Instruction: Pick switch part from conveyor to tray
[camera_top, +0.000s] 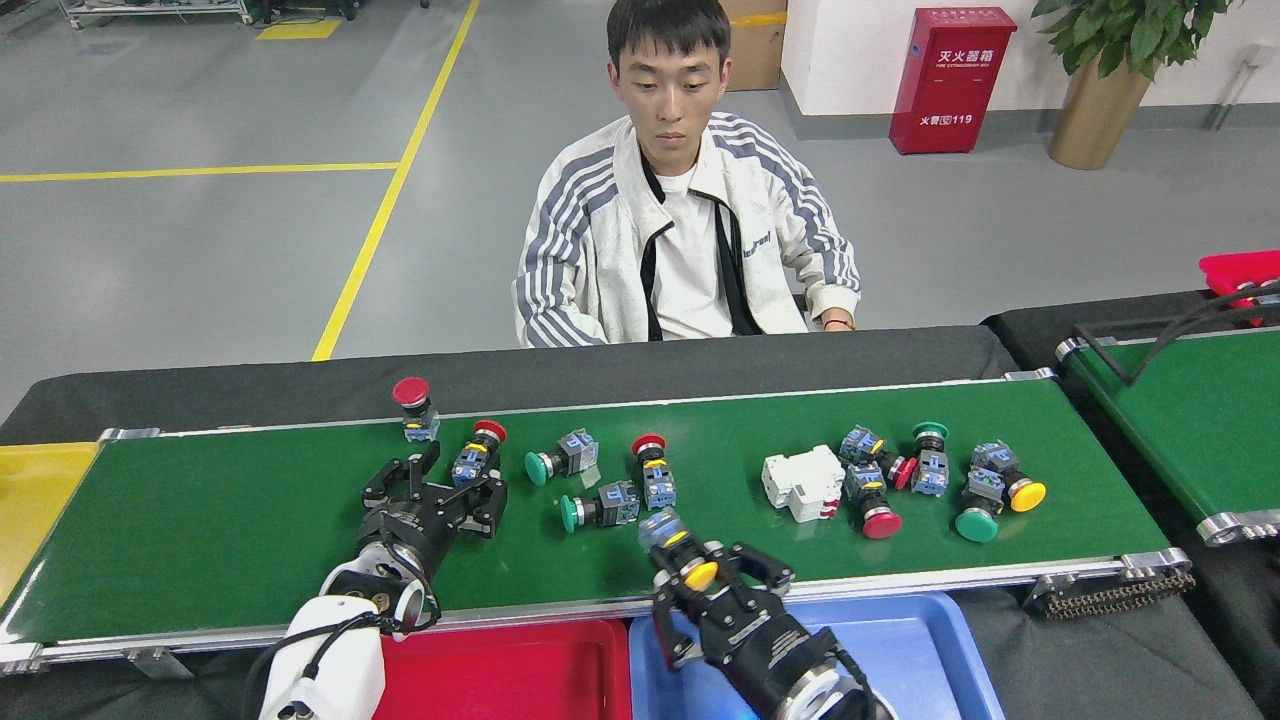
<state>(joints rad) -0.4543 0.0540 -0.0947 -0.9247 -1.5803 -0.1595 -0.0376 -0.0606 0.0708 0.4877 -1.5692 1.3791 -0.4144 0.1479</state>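
A person in a white jacket with grey stripes (690, 240) is seated behind the black-draped table (250, 385). A grey floor (200, 260) marked with yellow painted lines (385, 215) is seen beyond. A red fire-extinguisher cabinet with white lettering (950, 80) is set against the white wall (860, 50), near a green plant in a brass-coloured pot (1100, 90). A brown cardboard box (755, 45) is placed behind the person. At right, a second green belt (1190, 420) is crossed by a black cable (1160, 345).
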